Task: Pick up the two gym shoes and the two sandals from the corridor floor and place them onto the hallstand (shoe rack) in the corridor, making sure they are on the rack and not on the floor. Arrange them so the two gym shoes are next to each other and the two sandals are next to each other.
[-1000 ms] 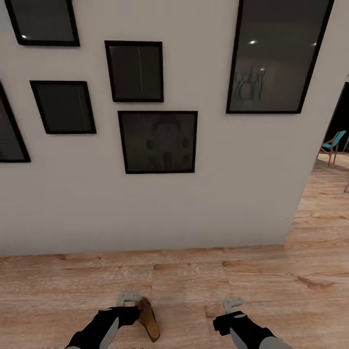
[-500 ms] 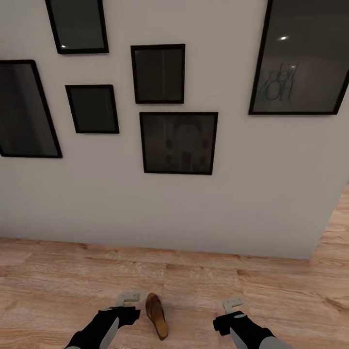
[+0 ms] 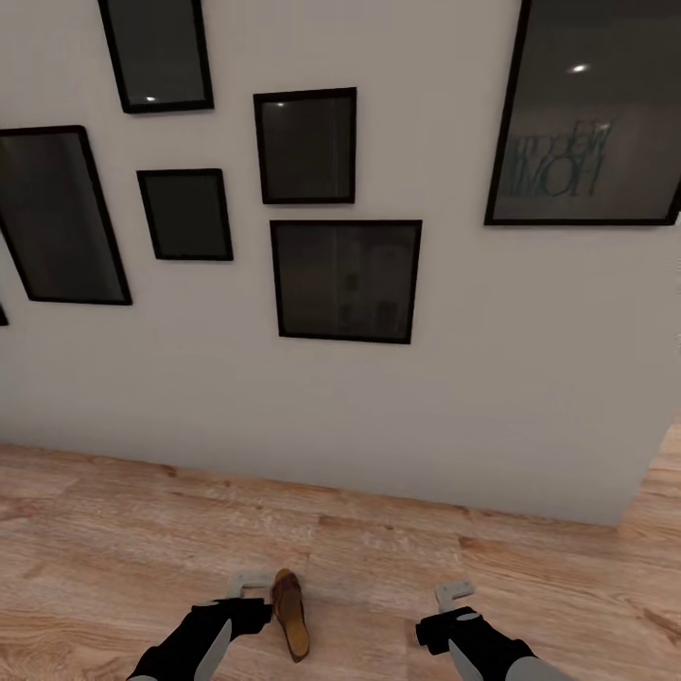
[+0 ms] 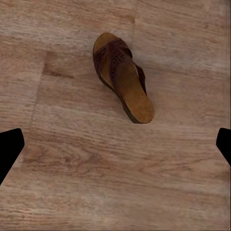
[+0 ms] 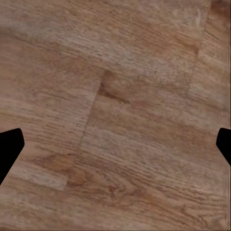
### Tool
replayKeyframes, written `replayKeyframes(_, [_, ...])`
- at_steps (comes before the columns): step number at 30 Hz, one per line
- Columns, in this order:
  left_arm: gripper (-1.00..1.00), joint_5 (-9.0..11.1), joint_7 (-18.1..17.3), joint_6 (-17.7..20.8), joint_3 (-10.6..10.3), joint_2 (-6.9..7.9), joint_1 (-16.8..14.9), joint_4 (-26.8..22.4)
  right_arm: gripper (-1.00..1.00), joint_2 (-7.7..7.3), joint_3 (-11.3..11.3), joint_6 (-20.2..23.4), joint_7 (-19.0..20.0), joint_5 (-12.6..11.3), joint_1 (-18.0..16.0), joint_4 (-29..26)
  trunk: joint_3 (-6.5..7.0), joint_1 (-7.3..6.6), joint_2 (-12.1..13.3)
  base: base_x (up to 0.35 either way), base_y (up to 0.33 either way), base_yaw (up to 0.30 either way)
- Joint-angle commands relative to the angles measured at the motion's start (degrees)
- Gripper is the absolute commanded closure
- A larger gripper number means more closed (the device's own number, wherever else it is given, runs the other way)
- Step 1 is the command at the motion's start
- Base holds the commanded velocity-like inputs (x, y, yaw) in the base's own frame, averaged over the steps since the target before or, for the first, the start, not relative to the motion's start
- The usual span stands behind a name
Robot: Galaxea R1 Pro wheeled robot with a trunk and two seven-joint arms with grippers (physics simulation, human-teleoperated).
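Left wrist view: sandal (image 4: 123,80) on floor (image 4: 115,183), beyond spread fingers (image 4: 9,147).

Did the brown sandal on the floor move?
Cannot tell. The sandal shifts against the left gripper, but the wall frames slide too, so the camera moved.

The whole head view has swung, so the black picture frames (image 3: 340,281) sit further right than a second ago, and the doorway with the blue chair has left the right edge. The sandal (image 3: 290,613) now lies just beside the left gripper (image 3: 248,588), at bottom centre.
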Motion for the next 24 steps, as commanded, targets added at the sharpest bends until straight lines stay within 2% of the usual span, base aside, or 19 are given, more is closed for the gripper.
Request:
replayKeyframes(1, [-1.0, 0.0, 0.0, 0.0, 0.0, 0.0, 0.0, 0.0, -1.0, 0.0, 0.0, 0.0, 0.0, 0.0, 0.0, 0.0, 0.0, 0.0, 0.0, 0.0, -0.3, 0.018])
replayKeyframes(9, [-1.0, 0.0, 0.0, 0.0, 0.1, 0.0, 0.0, 0.0, -1.0, 0.0, 0.0, 0.0, 0.0, 0.0, 0.0, 0.0, 0.09, 0.0, 0.0, 0.0, -0.212, -0.04])
replayKeyframes(24, [-1.0, 0.0, 0.0, -0.1, 0.1, 0.0, 0.0, 0.0, -1.0, 0.0, 0.0, 0.0, 0.0, 0.0, 0.0, 0.0, 0.91, 0.0, 0.0, 0.0, -0.028, -0.197])
